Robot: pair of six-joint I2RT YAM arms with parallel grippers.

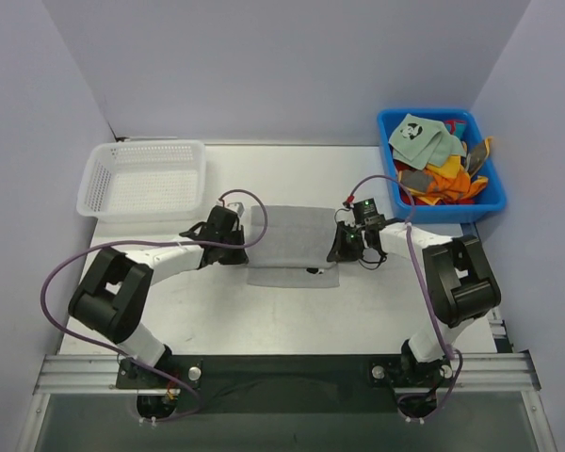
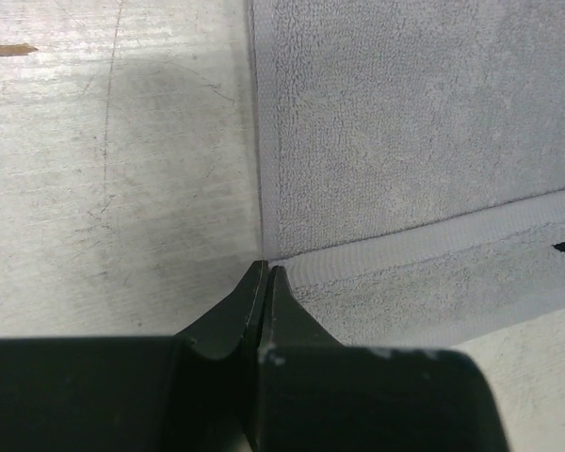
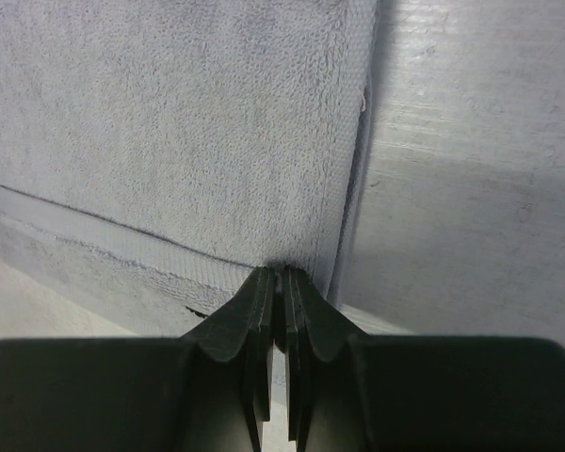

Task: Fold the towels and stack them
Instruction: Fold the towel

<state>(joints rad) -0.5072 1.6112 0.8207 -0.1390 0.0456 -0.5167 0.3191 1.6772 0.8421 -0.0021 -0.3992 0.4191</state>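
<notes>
Two robot arms meet over a grey towel (image 1: 292, 235) lying flat mid-table (image 1: 264, 320), its far half doubled toward the arms so a narrow strip of the lower layer shows along the near edge. The folded cloth runs slightly longer left to right, its hem parallel to the table's near edge. The left pincer (image 1: 246, 239) sits at the towel's left edge, the right pincer (image 1: 341, 249) at its right edge. In the wrist views, each pincer (image 2: 266, 275) (image 3: 279, 279) has its fingers pressed together right where the hem meets the towel's (image 2: 405, 141) (image 3: 169, 122) side. Whether cloth is nipped between them cannot be told. A white mesh basket (image 1: 141, 148) stands at the far left corner, well apart from the towel. A blue bin (image 1: 433, 115) at the far right holds a heap of coloured towels (image 1: 433, 165), and the right arm's cable loops just beside it. Bare table lies open on the near side of the towel.
</notes>
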